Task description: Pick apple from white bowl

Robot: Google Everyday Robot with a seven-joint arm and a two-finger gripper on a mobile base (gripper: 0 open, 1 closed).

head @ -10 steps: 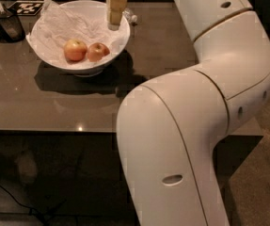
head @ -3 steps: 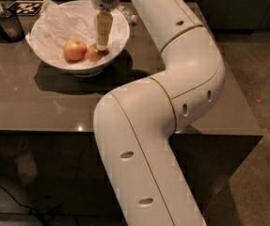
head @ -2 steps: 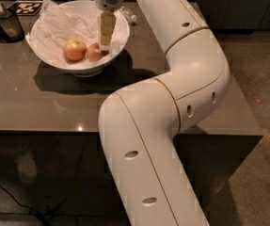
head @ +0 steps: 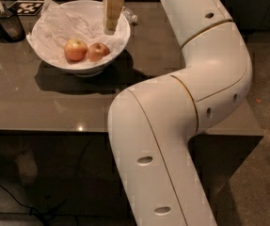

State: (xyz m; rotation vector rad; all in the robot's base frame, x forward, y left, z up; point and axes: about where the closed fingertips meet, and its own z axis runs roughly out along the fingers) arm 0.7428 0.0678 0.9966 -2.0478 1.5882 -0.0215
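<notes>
The white bowl [head: 54, 60], lined with crumpled white paper, stands on the dark table at the back left. Two apples lie side by side in it. The apple [head: 98, 52] is the smaller, darker red one on the right. Touching it on the left is a larger apple [head: 75, 50] with orange-yellow patches. My gripper [head: 111, 28] hangs over the bowl's back right part, above and slightly behind the apple, apart from it and holding nothing. My white arm [head: 186, 93] curves in from the lower right.
A small dark container with a utensil [head: 5, 20] stands left of the bowl. A black-and-white marker card [head: 26, 6] lies behind it. A small clear object [head: 130, 17] sits just behind the bowl's right rim. The table's front edge [head: 45, 130] runs below the bowl.
My gripper has risen from down beside the apple to above the bowl's back right. Both apples have stayed in the bowl.
</notes>
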